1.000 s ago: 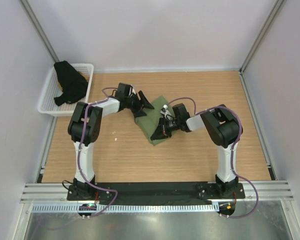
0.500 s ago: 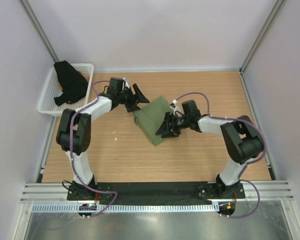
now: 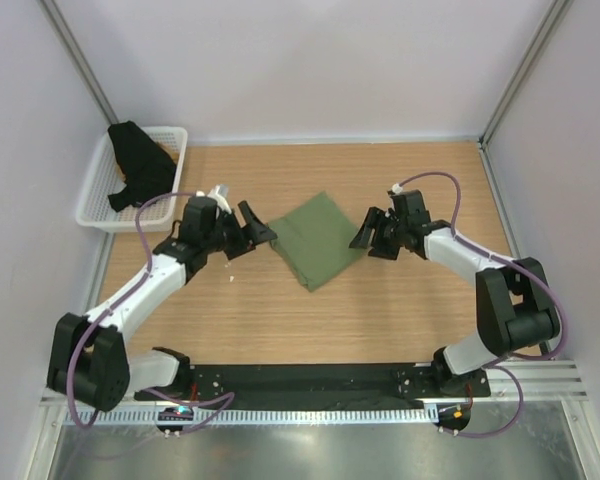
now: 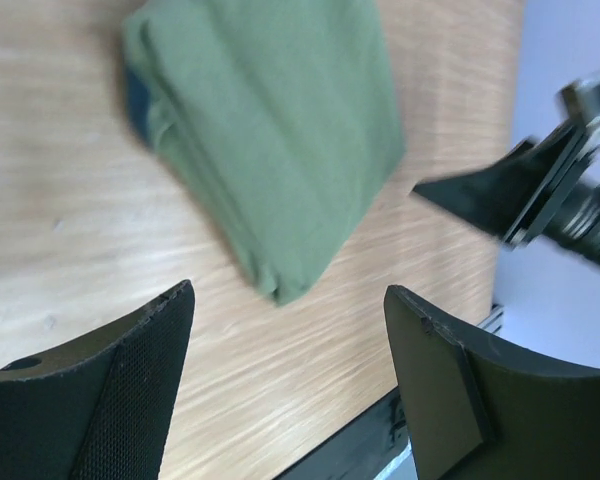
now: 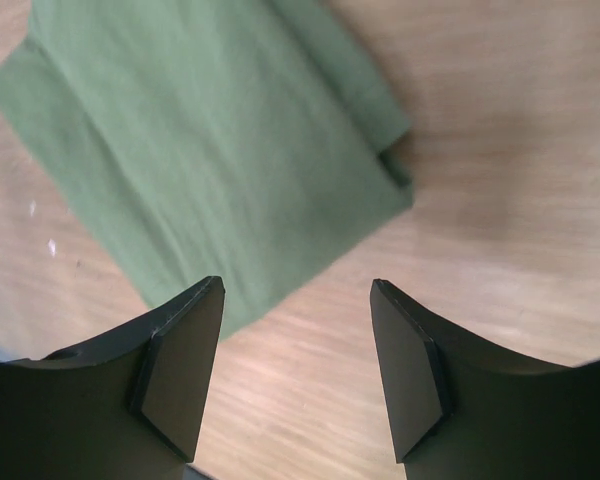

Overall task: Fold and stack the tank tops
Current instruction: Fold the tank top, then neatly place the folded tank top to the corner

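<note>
The olive green tank top lies folded into a small rectangle in the middle of the table, and nothing touches it. My left gripper hovers open just off its left corner, with nothing between the fingers. My right gripper stands open and empty at its right edge. In the left wrist view the green top lies beyond the open left gripper. In the right wrist view the green top lies ahead of the open right gripper. The black tank top sits crumpled in the basket.
The white mesh basket stands at the far left, against the left wall. Bare wooden table surrounds the green top. Metal frame posts and white walls bound the table at the back and on both sides. The black base rail runs along the near edge.
Both grippers have drawn back off the green top, the left toward the left and the right toward the right. The right gripper has opened and let go of the cloth.
</note>
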Robot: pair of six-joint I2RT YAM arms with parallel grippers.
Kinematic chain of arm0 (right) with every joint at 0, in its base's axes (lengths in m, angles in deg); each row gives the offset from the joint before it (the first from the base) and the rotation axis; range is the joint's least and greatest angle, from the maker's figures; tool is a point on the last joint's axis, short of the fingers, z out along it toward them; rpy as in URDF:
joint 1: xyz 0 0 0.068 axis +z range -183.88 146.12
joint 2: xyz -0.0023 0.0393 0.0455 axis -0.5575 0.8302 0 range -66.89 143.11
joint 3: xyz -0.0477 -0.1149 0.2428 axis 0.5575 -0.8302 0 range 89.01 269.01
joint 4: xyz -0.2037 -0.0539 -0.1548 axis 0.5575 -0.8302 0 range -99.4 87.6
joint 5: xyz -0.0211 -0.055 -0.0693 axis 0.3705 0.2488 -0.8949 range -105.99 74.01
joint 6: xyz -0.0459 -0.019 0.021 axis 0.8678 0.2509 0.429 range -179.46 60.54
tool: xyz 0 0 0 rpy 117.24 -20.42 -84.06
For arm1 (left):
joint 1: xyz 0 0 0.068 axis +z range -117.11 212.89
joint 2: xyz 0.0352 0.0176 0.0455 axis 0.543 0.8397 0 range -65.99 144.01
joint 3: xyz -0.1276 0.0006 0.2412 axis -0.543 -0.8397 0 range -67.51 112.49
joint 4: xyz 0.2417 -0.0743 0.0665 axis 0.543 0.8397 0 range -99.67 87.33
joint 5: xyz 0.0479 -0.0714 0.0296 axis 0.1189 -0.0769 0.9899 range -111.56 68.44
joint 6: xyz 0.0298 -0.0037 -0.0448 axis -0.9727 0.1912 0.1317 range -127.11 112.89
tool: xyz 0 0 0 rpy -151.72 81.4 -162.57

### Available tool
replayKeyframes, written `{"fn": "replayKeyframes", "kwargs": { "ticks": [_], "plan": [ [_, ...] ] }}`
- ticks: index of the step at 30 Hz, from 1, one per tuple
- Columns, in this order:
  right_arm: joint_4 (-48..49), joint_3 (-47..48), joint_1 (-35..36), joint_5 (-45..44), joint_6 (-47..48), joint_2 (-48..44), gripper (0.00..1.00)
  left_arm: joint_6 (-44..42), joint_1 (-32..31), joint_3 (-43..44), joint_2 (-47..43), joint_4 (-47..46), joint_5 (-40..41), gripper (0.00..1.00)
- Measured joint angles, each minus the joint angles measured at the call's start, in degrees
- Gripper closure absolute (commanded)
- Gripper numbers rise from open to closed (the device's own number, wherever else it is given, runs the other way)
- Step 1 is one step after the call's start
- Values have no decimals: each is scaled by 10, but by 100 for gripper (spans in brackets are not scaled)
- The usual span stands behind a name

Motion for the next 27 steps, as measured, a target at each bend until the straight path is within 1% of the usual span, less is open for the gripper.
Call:
{"fn": "replayKeyframes", "kwargs": {
  "ticks": [5,10,11,12,15,20,21,23,24,27],
  "plan": [
    [-35,96,-8,-63,36,67,34,-18,0,-82,-87,22,31,22],
    [-39,156,-16,-68,52,152,34,-33,0,-133,-171,29,55,22],
    [-39,167,-17,-66,55,171,40,-35,0,-144,-189,28,59,22],
    [-39,177,-17,-61,59,191,42,-40,0,-155,-204,26,62,22],
    [-28,202,-20,-25,67,229,41,-48,0,-186,-244,24,71,22],
    [4,205,-16,20,73,244,40,-59,0,-230,-307,20,73,23],
    [9,205,-14,28,73,246,41,-61,0,-236,-317,18,73,22],
    [18,205,-11,38,75,251,48,-68,0,-250,-339,16,74,23],
    [22,205,-10,45,75,254,58,-72,0,-256,-347,16,74,23],
    [31,205,-7,55,78,262,78,-83,0,-269,-365,15,76,23]
  ]
}}
